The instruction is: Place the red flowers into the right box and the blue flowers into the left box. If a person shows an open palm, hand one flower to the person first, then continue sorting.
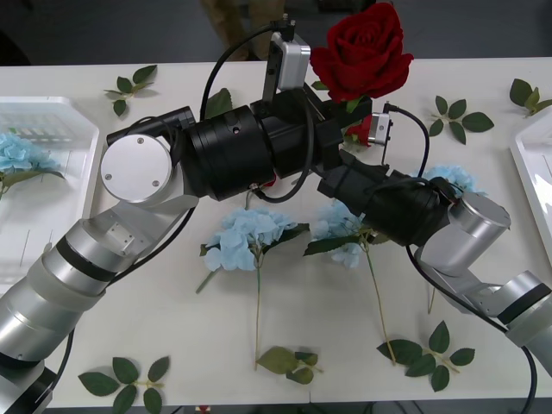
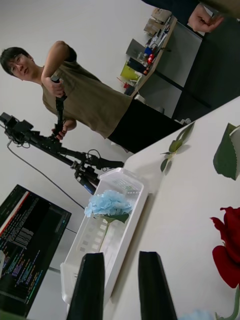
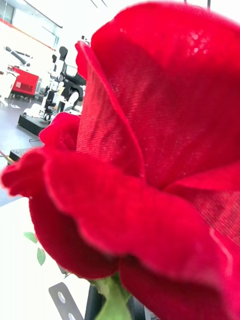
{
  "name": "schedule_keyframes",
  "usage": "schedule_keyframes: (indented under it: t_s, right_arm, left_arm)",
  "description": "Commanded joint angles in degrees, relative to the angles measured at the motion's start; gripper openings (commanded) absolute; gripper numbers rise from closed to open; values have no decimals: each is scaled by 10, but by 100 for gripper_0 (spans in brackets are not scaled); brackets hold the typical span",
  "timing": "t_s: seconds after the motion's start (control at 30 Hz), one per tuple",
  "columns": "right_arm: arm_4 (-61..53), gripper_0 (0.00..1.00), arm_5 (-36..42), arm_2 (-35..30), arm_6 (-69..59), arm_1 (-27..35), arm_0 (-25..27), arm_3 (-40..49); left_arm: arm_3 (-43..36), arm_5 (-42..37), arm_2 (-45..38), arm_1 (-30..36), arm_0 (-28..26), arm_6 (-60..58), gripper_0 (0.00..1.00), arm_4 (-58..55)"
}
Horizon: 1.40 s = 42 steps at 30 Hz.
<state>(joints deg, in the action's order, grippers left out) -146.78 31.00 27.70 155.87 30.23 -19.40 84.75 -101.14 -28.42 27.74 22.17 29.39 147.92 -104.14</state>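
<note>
While white table (image 1: 155,336) bears leaf sprigs (image 1: 125,379) | monitor (image 2: 27,240) beyond.

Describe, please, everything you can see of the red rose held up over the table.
The rose has a deep red head of layered, fabric-like petals with a visible weave, fully open, on a green stem. It is lifted off the table, head uppermost, above the crossed arms near the table's far edge. The left gripper is at its stem just under the head; the contact itself is hidden. In the left wrist view the head sits very close to the camera, stem running down toward the gripper.
</note>
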Motion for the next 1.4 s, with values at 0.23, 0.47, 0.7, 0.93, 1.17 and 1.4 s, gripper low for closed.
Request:
schedule_keyframes:
  t_s: [0.23,0.47,0.7,0.93,1.17,1.4]
  right_arm:
    - [-23,0,-2,3,-9,-7,-18,17]
    - [-23,0,-2,0,-9,4,-18,17]
    - [-36,0,-1,-5,-9,63,-23,17]
    - [-38,0,23,-5,-9,146,-42,17]
    - [-39,0,29,-10,-9,266,-50,13]
    - [-33,0,115,-12,-9,436,-54,-83]
  left_arm:
    - [-20,6,13,0,-7,22,87,-7]
    - [-21,6,13,1,-7,24,100,-8]
    - [-14,6,13,34,-13,11,100,-28]
    - [41,2,68,188,14,-34,100,-103]
    - [58,-47,171,359,88,-263,100,-42]
    - [67,-311,67,348,95,-538,100,220]
